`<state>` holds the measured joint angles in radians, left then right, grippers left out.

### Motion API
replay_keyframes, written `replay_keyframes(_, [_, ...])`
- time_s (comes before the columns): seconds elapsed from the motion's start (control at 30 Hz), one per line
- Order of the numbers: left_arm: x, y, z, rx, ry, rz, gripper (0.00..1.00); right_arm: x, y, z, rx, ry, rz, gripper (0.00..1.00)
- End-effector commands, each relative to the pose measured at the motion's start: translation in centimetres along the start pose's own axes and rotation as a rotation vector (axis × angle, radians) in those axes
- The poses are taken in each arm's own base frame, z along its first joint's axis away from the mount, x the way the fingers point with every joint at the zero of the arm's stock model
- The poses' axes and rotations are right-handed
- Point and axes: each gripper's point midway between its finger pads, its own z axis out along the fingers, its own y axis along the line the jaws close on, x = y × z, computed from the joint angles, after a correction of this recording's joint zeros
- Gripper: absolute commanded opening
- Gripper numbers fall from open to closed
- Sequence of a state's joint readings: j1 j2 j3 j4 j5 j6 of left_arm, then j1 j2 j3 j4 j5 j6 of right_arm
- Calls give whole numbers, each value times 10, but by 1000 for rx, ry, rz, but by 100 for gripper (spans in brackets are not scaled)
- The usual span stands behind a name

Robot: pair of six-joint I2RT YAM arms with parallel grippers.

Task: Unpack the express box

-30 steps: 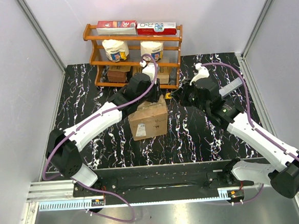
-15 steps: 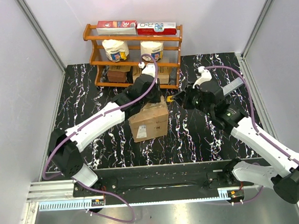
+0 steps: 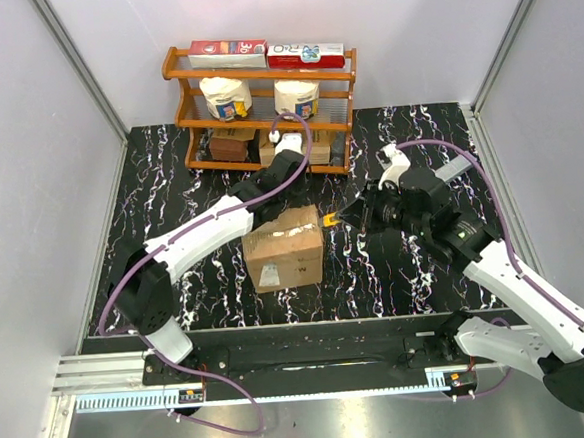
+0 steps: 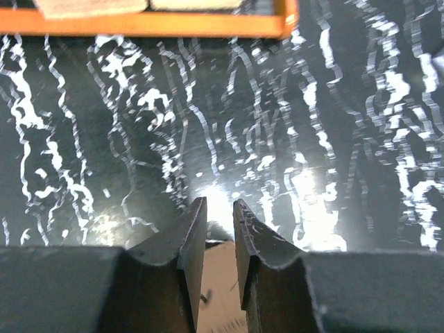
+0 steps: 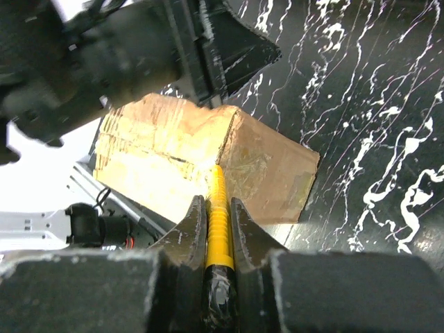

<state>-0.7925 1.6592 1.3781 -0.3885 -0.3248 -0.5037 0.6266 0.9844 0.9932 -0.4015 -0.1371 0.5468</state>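
Surroundings: wooden rack [image 3: 262,76] at the far edge of the black marbled table [image 3: 406,271], holding white tubs [image 3: 226,96] and small brown cartons [image 3: 232,143].
Express box [image 3: 285,248]: table centre, just in front of the rack.
Left gripper [image 4: 219,208]: over the box's far edge, gap narrow; it grips nothing.
Right gripper [image 5: 216,202]: clamped on a yellow tool [image 5: 217,184], tip at the box's far right corner.

The top camera looked steeply down from behind the arm bases [image 3: 166,353]. Both wrist cameras looked closely past their fingers [image 4: 191,236]; all 3 views shared the brown cardboard express box [image 3: 285,248].
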Motion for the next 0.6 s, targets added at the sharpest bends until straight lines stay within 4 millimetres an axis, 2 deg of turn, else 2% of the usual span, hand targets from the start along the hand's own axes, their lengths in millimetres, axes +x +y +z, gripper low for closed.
replay_keyframes(0.0, [94,62,1,-212,308,139,26,46,-15,-13,34,173,-12,0])
replay_keyframes(0.2, [90,59,2,-207,295,136,26,41,-15,-18,40,140,-11,0])
replay_keyframes(0.3, [69,51,0,-180,251,151,28,37,-13,-14,35,129,-13,0])
replay_keyframes(0.4, [29,37,-8,-147,167,158,32,30,-10,-11,22,105,-20,0])
replay_keyframes(0.43, [7,30,-13,-128,120,147,38,29,-9,-9,17,101,-23,0])
replay_keyframes(0.5, [-19,26,-23,-105,67,133,42,28,-7,-8,9,99,-26,0])
replay_keyframes(0.53, [-39,20,-32,-82,25,116,46,27,-7,-5,8,99,-29,0])
replay_keyframes(0.57, [-47,18,-36,-60,14,115,48,26,-6,-5,3,94,-33,0])
